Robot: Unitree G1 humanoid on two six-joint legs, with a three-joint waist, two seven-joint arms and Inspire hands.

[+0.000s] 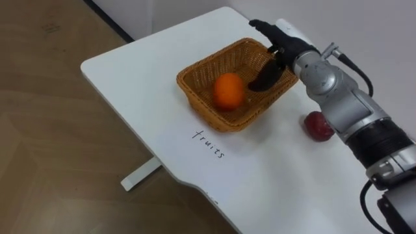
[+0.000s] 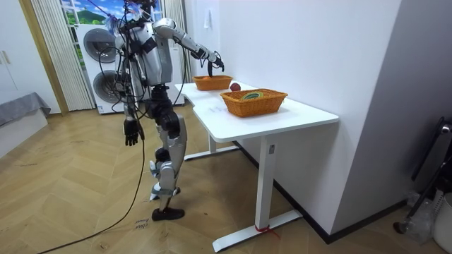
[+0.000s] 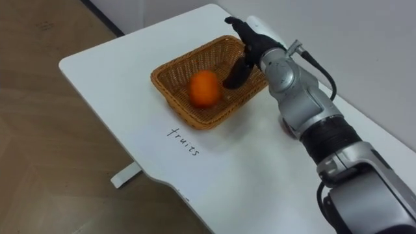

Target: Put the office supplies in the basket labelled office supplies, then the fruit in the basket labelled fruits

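An orange lies inside the wicker fruit basket at the far end of the white table. My right hand hovers over the basket's far right rim, open, its fingers spread and holding nothing. A red apple rests on the table to the right of the basket, beside my forearm. In the room view a second wicker basket stands nearer the table's other end with a few items in it. My left hand hangs open at my side.
A handwritten label marks the table in front of the fruit basket. The table's left edge drops to wooden floor. I stand at the table's long side, with washing machines behind me and a white wall along the far side.
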